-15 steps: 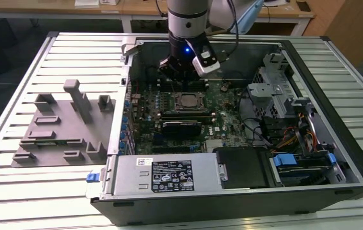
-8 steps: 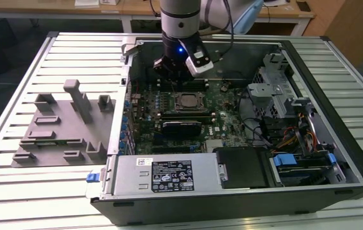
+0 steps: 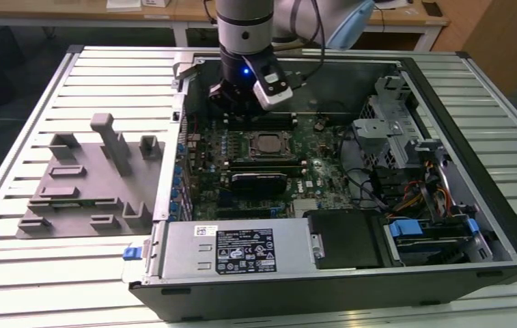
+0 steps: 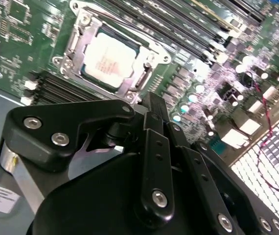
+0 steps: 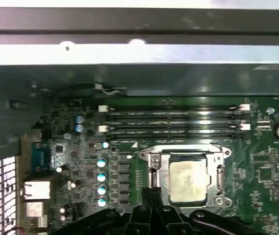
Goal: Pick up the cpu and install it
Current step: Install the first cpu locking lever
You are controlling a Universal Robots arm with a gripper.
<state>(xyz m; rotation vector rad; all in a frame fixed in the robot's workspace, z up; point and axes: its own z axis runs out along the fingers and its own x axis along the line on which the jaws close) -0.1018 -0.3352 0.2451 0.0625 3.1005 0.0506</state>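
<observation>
1. The gripper [image 4: 151,99] hangs low over the motherboard [image 4: 17,29]. Its fingers [image 4: 151,139] are drawn together with nothing between them, and the tips sit just beside the near edge of the socket frame [image 4: 72,47].
2. Just past the tips, the cpu [image 4: 111,59] lies silver side up inside that frame, with the metal bracket around its rim. It looks level, but I cannot tell whether it is fully seated or whether the bracket is latched.
3. Beyond the socket run the memory slots [image 5: 171,120], and behind them stands the case wall [image 5: 139,73].
4. Risks, as I judge them:
   - The tips are so close to the bracket that a small sideways drift could make them catch its edge, or clip the row of capacitors [image 5: 101,182] beside the socket.
   - If the chip is not keyed squarely into the recess, any downward push could bend the contacts beneath it.
   - The fingers are closed and narrow, so contact would load one spot of the lid — that could tilt the chip rather than settle it flat
</observation>
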